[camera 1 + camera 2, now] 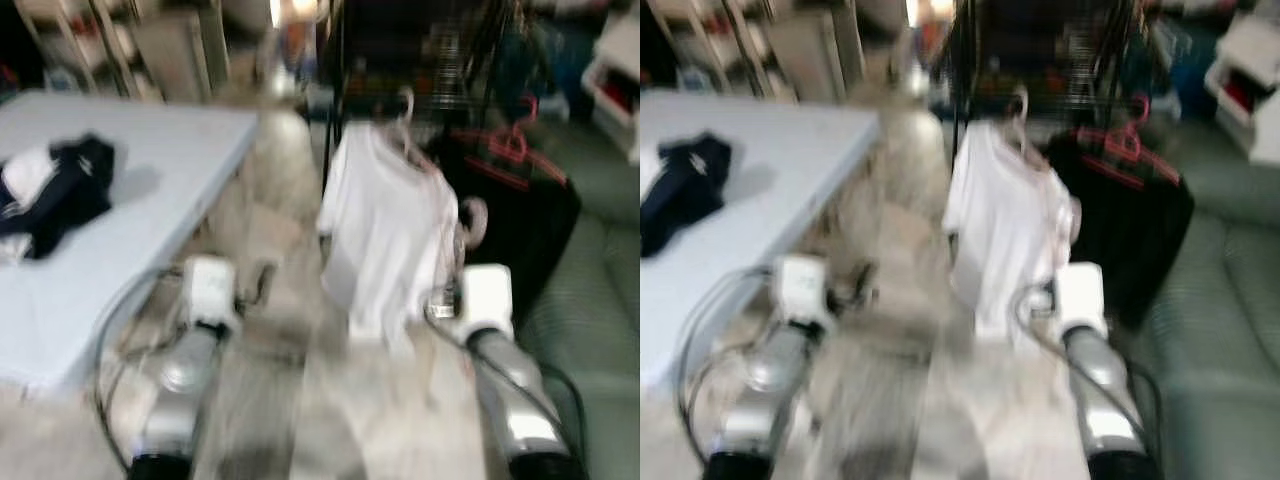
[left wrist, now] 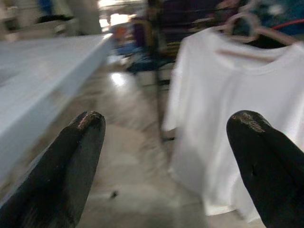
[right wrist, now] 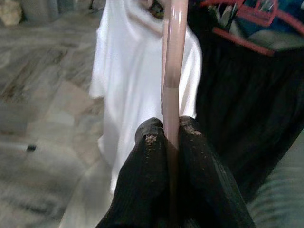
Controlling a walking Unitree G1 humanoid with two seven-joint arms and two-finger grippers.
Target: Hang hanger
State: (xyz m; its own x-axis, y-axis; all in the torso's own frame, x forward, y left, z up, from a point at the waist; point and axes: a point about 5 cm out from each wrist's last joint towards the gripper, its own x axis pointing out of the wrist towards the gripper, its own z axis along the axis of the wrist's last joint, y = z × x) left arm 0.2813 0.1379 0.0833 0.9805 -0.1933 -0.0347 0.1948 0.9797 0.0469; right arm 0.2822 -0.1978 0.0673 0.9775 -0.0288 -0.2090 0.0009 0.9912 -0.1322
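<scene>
Right gripper (image 3: 171,137) clamped on pink hanger (image 3: 173,57), white shirt (image 3: 128,80) just past it, per right wrist view. Left wrist: left gripper (image 2: 166,128) fingers apart, holding nothing. Head view, blurred: white shirt hangs on black rack (image 1: 335,90) beside black garment (image 1: 520,210); table (image 1: 150,150) at left.

Site: home, laundry corner | dark garment rack (image 1: 420,70) with hung white shirt (image 1: 385,230) | grey sofa (image 1: 600,300) | table (image 1: 150,170) carrying clothes (image 1: 55,190) | tiled floor (image 1: 290,300)
</scene>
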